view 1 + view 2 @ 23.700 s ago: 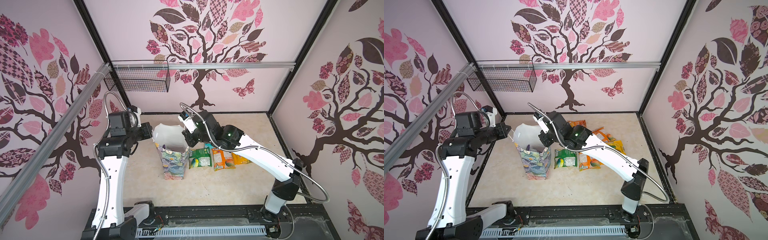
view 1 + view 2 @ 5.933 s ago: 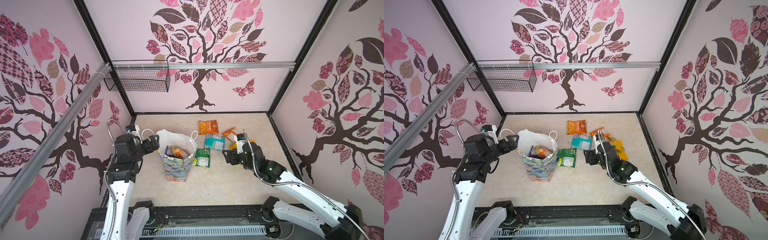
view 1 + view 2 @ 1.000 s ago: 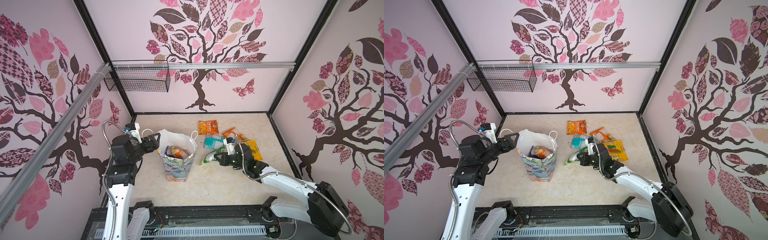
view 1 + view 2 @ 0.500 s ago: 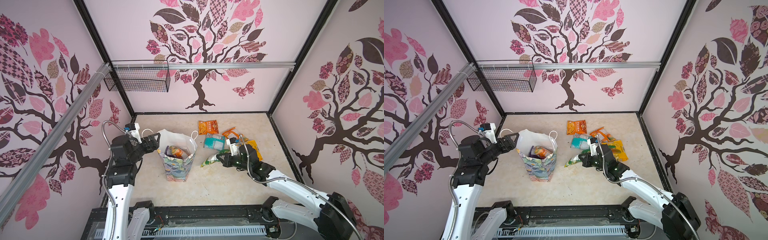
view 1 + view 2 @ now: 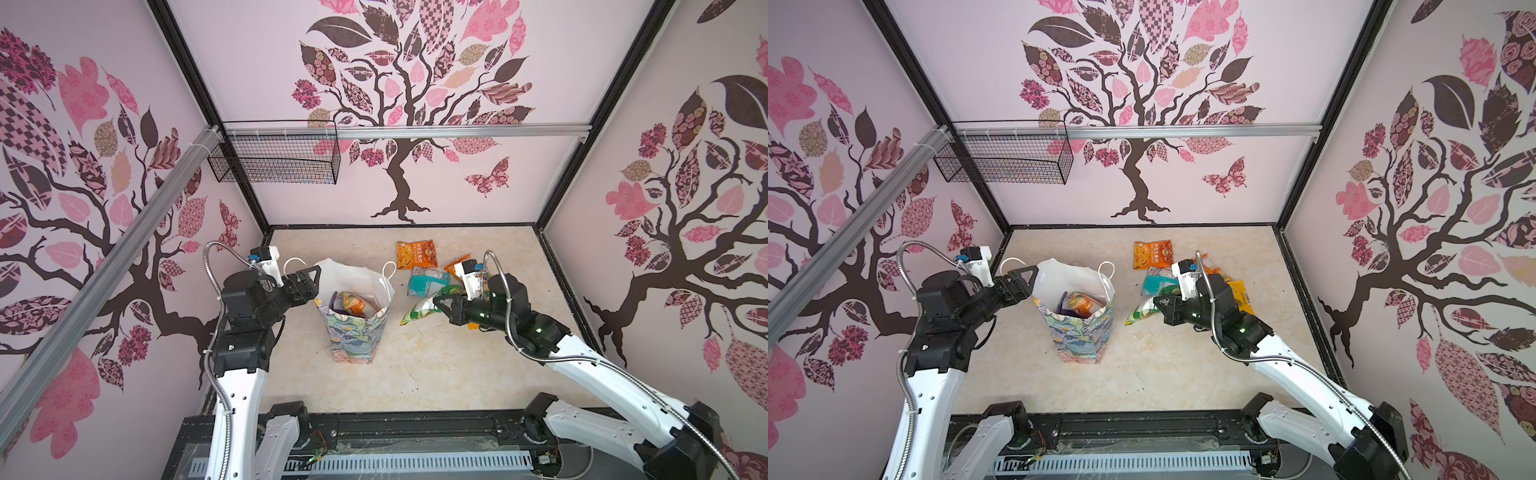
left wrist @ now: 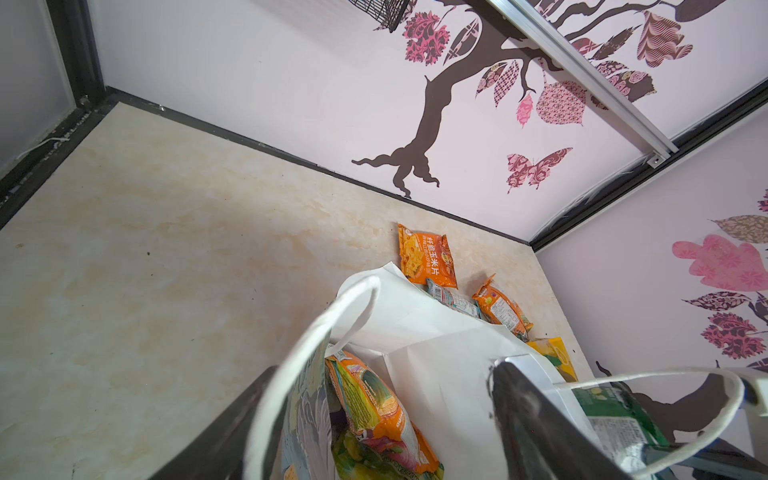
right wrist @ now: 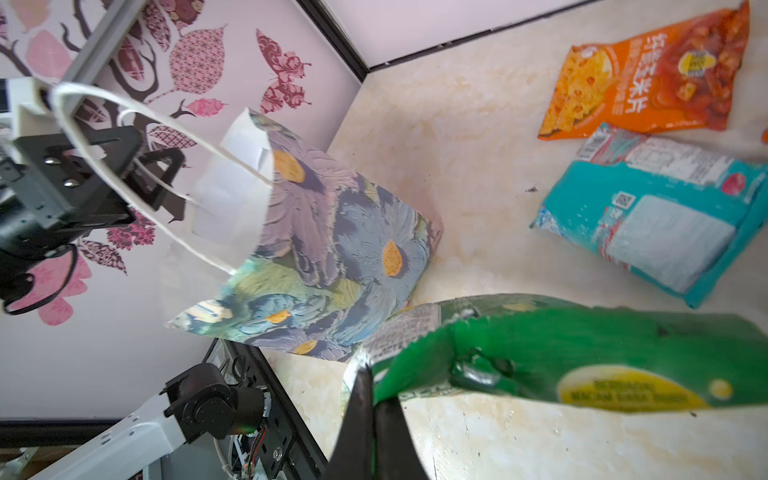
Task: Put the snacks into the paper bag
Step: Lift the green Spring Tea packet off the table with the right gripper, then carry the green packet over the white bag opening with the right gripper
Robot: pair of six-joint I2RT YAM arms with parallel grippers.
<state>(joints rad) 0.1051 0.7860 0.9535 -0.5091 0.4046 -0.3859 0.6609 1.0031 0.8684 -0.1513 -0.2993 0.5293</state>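
Six seconds back the green packet [image 5: 419, 311] lay flat on the counter [image 5: 415, 374] at the 3 o'clock side of the paper bag [image 5: 353, 340]. Now it is up on a slant at that same side. One edge is pinched tight in the right fingers [image 7: 353, 428], and the free end droops toward the counter; whether it touches, I cannot tell. Over the last half second it has risen a little, and the right arm [image 5: 590, 365] has risen with it.

That arm reaches in from 5 o'clock with its elbow raised and its wrist pointing to 9 o'clock, at the bag. The left arm [image 5: 245, 316] has not shifted. It stands at the bag's 9 o'clock, with the left fingers [image 6: 528, 419] spread wide at the rim and a white cord handle [image 6: 365, 284] lying between them.

The bag stands upright with packets inside [image 5: 353, 304]. An orange packet [image 5: 417, 254] and a teal packet [image 5: 424, 282] lie on the counter at its 1 to 2 o'clock.
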